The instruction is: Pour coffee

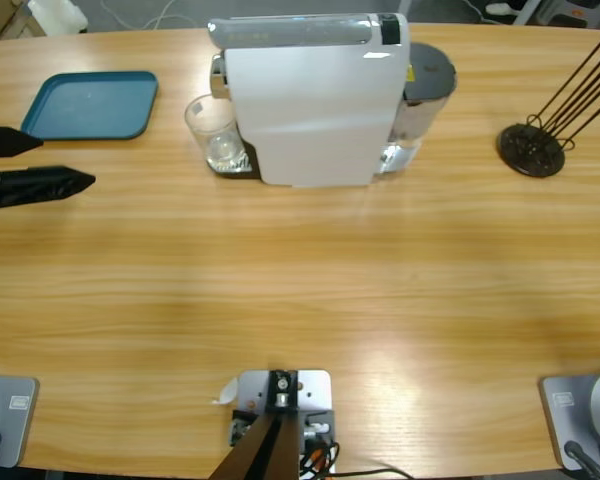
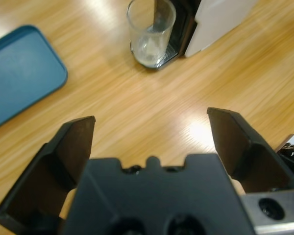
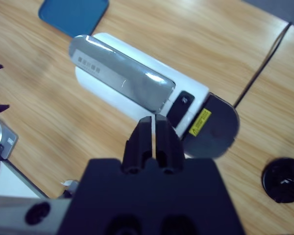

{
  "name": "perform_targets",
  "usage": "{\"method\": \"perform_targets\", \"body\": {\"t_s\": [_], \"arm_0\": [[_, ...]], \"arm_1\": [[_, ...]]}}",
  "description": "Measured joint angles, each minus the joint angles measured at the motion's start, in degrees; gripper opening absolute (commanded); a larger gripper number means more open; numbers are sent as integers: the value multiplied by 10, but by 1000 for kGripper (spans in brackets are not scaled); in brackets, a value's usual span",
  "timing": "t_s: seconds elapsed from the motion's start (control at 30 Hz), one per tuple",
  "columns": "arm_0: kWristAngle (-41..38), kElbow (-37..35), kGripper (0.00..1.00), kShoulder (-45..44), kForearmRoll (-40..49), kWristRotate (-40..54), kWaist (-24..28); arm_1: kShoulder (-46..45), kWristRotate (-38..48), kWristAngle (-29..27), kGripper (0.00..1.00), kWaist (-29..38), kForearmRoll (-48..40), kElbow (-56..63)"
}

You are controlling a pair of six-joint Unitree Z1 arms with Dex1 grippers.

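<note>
A white coffee machine (image 1: 310,100) stands at the far middle of the table, with a grey water tank (image 1: 427,85) on its right. An empty clear glass (image 1: 215,135) sits on the drip tray at its left end. At the left edge my left gripper (image 1: 68,162) is open, well short of the glass. The left wrist view looks between the spread jaws of the left gripper (image 2: 152,120) at the glass (image 2: 151,34) and the coffee machine (image 2: 220,19). My right gripper (image 3: 152,120) is shut on nothing, high above the coffee machine (image 3: 127,83); it does not show in the high view.
A teal tray (image 1: 90,105) lies at the far left, beside the left gripper. A black stand with thin rods (image 1: 532,148) sits at the far right. Bare wooden table (image 1: 300,290) stretches in front of the machine.
</note>
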Motion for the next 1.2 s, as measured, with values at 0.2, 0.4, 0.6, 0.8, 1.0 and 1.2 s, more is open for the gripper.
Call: {"method": "perform_targets", "body": {"t_s": [0.2, 0.4, 0.6, 0.8, 1.0, 1.2], "arm_0": [[1, 19, 998, -5, 3, -2, 7], [1, 22, 997, -4, 3, -2, 8], [2, 22, 999, -1, 3, -2, 9], [2, 22, 1000, -1, 3, -2, 9], [8, 23, 1000, -1, 3, -2, 9], [9, 25, 1000, -1, 3, -2, 9]], "arm_1": [[39, 0, 3, 0, -12, 11, -15], [46, -2, 3, 0, -31, 13, -15], [60, -4, 3, 0, -35, 13, -15], [66, -4, 3, 0, -35, 13, -15], [66, -4, 3, 0, -35, 13, -15], [71, -4, 3, 0, -35, 13, -15]]}}
